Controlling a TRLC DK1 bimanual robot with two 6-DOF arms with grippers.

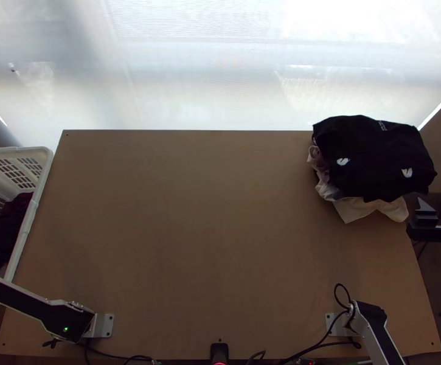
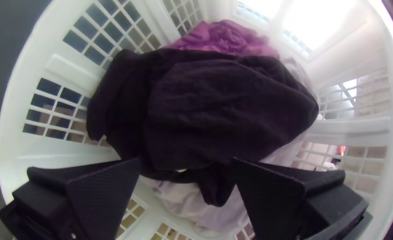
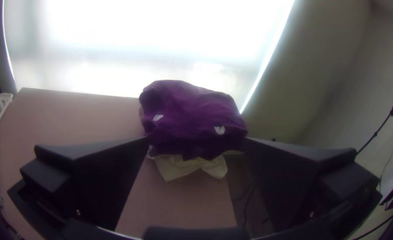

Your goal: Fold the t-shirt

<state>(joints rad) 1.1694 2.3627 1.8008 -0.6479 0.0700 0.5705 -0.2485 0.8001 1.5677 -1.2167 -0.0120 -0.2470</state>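
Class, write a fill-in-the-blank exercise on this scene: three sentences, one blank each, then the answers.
The pile of cloths lies at the table's far ____ corner.
The left gripper is over dark cloth inside a white laundry ____.
The right gripper is not shut but ____.

Missing words: right; basket; open.

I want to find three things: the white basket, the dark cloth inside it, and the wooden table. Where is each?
White basket (image 2: 65, 72): left wrist view, on its side wall.
Dark cloth (image 2: 205, 98): left wrist view, on its middle.
Wooden table (image 1: 190, 231): top view, bare middle part.
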